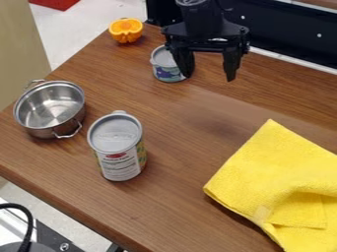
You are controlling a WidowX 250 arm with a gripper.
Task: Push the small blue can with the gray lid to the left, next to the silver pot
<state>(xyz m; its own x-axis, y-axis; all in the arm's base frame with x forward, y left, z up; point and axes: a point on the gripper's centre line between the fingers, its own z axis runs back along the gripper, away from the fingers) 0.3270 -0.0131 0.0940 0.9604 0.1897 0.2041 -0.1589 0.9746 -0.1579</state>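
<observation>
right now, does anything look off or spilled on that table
No spill or damage shows. The pot, big can and small can stand upright, the last by the open gripper. Only slightly untidy: the cloth is partly folded over, and the orange sits near the edge of the table.

We see a pot (51,110) of smooth, shiny metal near the desk's left edge. The desk (164,197) shows brown wood grain with a soft sheen. We find the cloth (283,182) matt and fuzzy. The taller can (118,147) has a smooth grey lid and a printed label; the gripper (209,74) looks matt black.
</observation>
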